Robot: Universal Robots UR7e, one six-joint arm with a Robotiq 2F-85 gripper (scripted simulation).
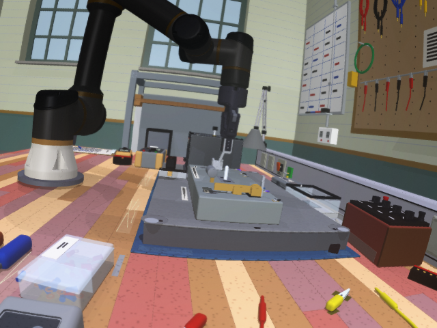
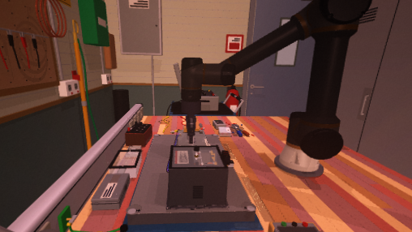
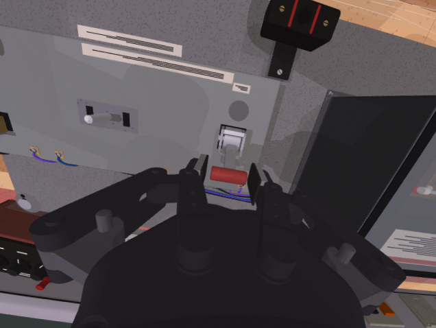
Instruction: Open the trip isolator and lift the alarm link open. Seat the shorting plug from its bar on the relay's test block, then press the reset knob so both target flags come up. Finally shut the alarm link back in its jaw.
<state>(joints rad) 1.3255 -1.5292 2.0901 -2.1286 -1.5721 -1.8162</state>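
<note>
The trip isolator's red handle stands raised on its grey lever at the far end of the relay's grey panel. My gripper is open around the red handle, one finger on each side, holding nothing. The alarm link's white-tipped lever sits in its slotted plate further along the panel. A brass-coloured block lies on the panel top. The black and red plug sits on its bar beside the panel.
A clear plastic box sits at the bench's near left corner. A brown terminal case stands right of the base plate. A dark cabinet rises just behind the gripper. Small red and yellow tools lie along the bench front.
</note>
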